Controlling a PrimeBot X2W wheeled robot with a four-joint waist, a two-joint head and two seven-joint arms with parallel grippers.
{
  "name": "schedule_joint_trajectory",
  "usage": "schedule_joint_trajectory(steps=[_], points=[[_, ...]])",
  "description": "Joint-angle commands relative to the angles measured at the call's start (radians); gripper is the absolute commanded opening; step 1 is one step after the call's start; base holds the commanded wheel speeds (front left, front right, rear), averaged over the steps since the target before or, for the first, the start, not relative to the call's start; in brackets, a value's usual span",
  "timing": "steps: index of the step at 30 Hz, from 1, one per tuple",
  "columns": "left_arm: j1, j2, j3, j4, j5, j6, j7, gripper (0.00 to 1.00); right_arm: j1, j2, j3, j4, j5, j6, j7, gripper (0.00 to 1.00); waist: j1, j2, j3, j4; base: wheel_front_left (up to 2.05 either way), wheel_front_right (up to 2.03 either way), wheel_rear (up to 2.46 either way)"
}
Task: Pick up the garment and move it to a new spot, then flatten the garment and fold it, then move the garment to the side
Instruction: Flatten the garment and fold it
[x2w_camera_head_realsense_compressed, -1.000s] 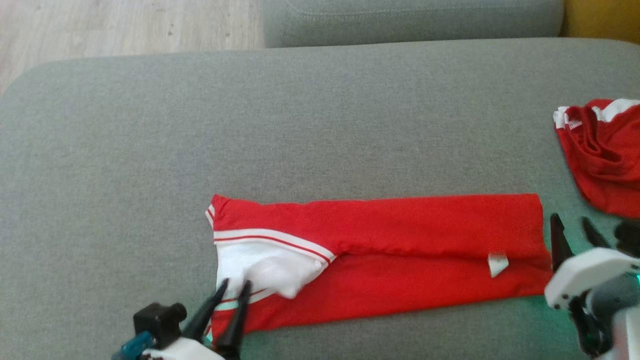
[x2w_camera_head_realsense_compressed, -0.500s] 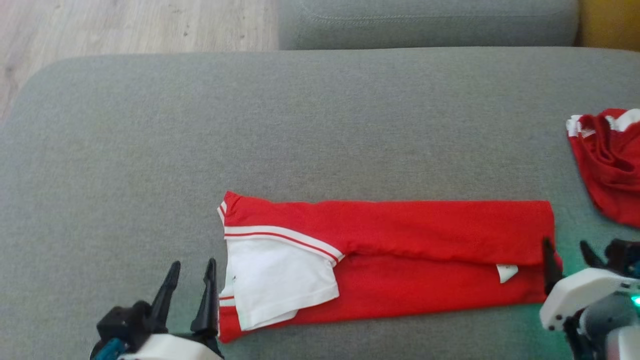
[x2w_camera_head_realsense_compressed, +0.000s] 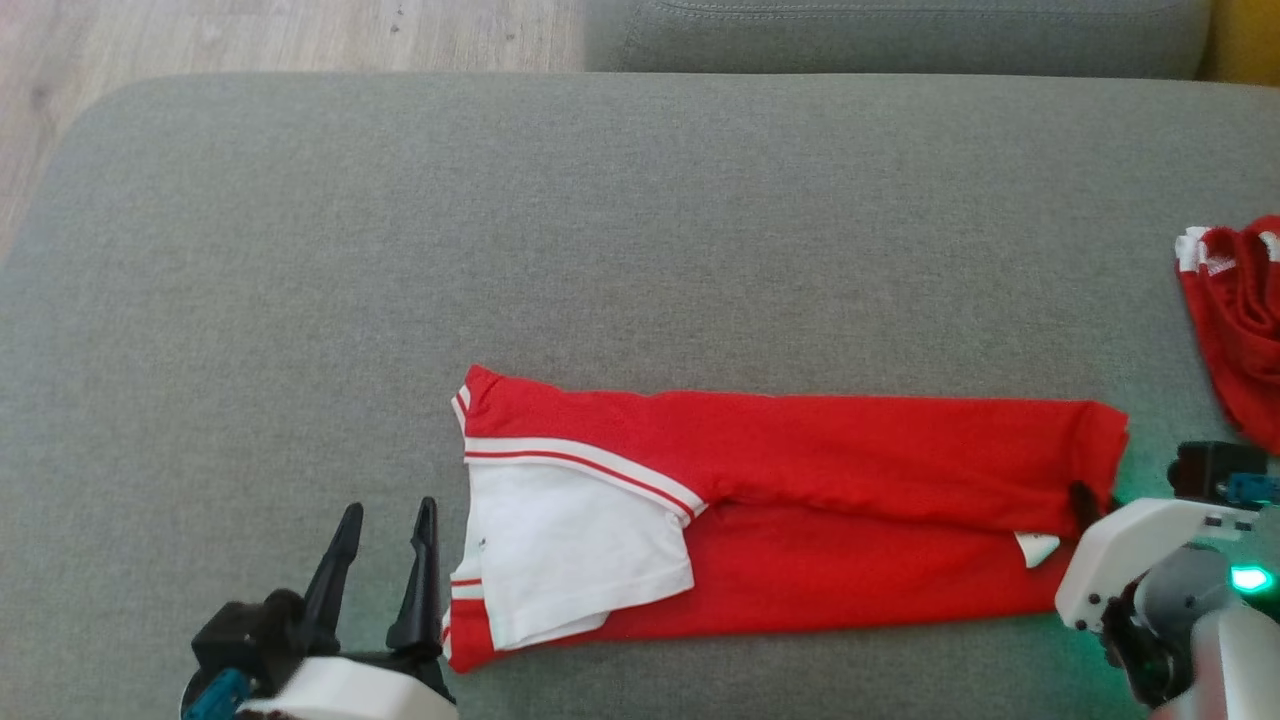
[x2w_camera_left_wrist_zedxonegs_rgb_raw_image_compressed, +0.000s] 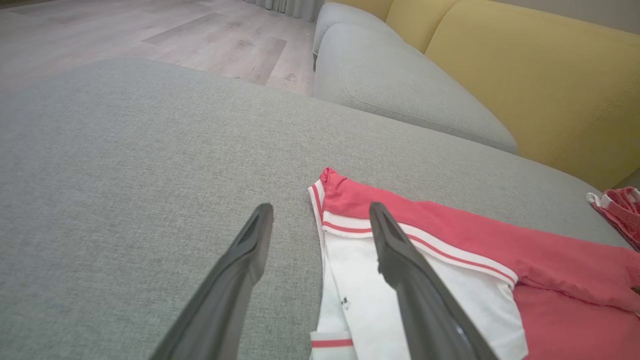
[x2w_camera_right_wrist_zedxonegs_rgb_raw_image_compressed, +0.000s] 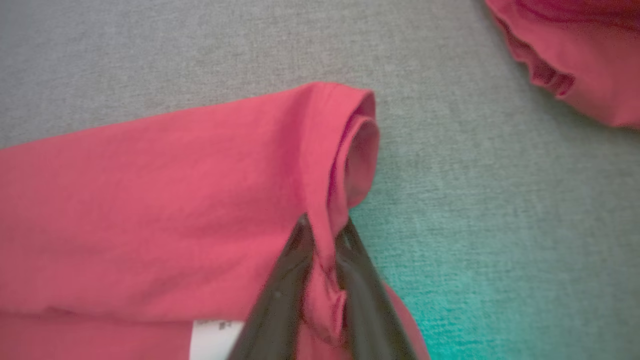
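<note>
A red garment (x2w_camera_head_realsense_compressed: 800, 500) with a white sleeve and striped trim lies folded into a long band on the grey cushion (x2w_camera_head_realsense_compressed: 600, 250). My left gripper (x2w_camera_head_realsense_compressed: 385, 525) stands open just off the garment's left end; in the left wrist view one of its fingers (x2w_camera_left_wrist_zedxonegs_rgb_raw_image_compressed: 400, 260) overlaps the white sleeve (x2w_camera_left_wrist_zedxonegs_rgb_raw_image_compressed: 425, 295) and the other is over bare cushion. My right gripper (x2w_camera_head_realsense_compressed: 1085, 497) is shut on the garment's right edge; the right wrist view shows red cloth (x2w_camera_right_wrist_zedxonegs_rgb_raw_image_compressed: 325, 240) pinched between its two fingers and bent into a curl.
A second red and white garment (x2w_camera_head_realsense_compressed: 1240, 320) lies bunched at the cushion's right edge. Wooden floor (x2w_camera_head_realsense_compressed: 250, 35) lies beyond the far left corner. A grey seat back (x2w_camera_head_realsense_compressed: 890, 30) and yellow cushions (x2w_camera_left_wrist_zedxonegs_rgb_raw_image_compressed: 540, 75) stand behind.
My right gripper has closed on the garment's right edge. My left gripper let go of the white sleeve and drew back left, open. The camera has shifted.
</note>
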Motion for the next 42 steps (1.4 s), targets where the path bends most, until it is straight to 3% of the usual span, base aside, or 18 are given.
schedule_joint_trajectory(steps=[1,14,21,26,33,42], points=[[-0.041,0.024,0.043,-0.030,0.011,0.009,-0.005,1.00,-0.019,-0.015,0.029,-0.015,0.008,0.007,0.012,0.00,0.0000,0.0000,0.001,-0.003,0.00,0.00,0.00],[-0.056,0.013,0.031,-0.042,0.011,0.007,0.001,1.00,-0.036,-0.107,-0.120,-0.177,0.032,0.007,0.031,0.00,0.0000,0.0000,-0.018,-0.084,0.00,0.00,0.00],[-0.055,0.005,0.019,-0.027,0.005,-0.003,0.002,1.00,0.000,-0.081,-0.087,-0.276,0.096,0.007,0.071,0.00,0.0000,0.0000,-0.033,-0.114,0.00,0.00,0.00],[-0.064,0.001,0.015,-0.022,0.003,-0.007,0.005,1.00,0.024,-0.053,-0.011,-0.352,0.151,0.007,0.089,0.00,0.0000,0.0000,-0.041,-0.106,0.00,0.00,0.00],[-0.057,0.020,0.023,-0.023,0.006,0.001,0.005,1.00,0.073,-0.011,0.213,-0.474,0.251,0.007,0.118,0.00,0.0000,0.0000,-0.065,-0.061,0.00,0.00,0.00],[-0.051,0.039,0.023,-0.043,0.005,0.008,0.019,1.00,0.064,0.000,0.516,-0.383,0.498,0.007,-0.011,0.00,0.0000,0.0000,-0.084,0.011,0.00,0.00,0.00]])
